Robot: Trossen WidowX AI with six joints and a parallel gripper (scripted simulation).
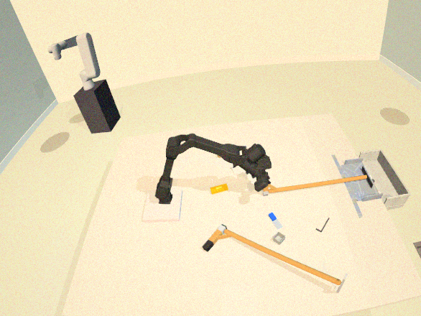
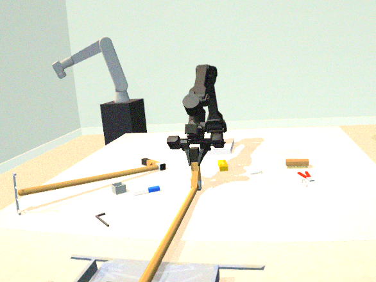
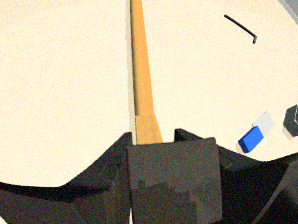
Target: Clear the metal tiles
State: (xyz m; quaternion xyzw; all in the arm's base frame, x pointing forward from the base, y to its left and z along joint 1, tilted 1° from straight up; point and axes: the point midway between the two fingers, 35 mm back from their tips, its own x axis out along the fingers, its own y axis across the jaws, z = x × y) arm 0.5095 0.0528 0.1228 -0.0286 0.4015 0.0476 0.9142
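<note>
exterior: long scraper [image 1: 316, 184] [image 2: 174, 229] [image 3: 143, 75] blade cut off by bottom edge | exterior: steel bench plate [image 1: 353, 183] [image 2: 179, 270] cut off at bottom, catch box [image 1: 389, 172] out of frame | wrist: scraper's grip hidden behind dark block [image 3: 175, 180] at pincer [image 3: 153, 136] | top: any tiles on plate too small to tell | wrist: gray cube [image 3: 291, 121] cut by right edge

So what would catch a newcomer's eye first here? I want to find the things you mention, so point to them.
Probably the black robot arm [image 1: 212, 145] [image 2: 205, 93], bent over the pale table [image 1: 151, 276] [image 2: 273, 208]. Its gripper [image 1: 264, 187] [image 2: 194, 160] [image 3: 153, 136] holds a long orange-handled scraper [image 1: 316, 184] [image 2: 176, 227] [image 3: 142, 70], stretching over the steel plate [image 1: 353, 190] [image 2: 125, 270]. A similar long tool [image 1: 280, 256] [image 2: 88, 180] lies nearby on the table.
</note>
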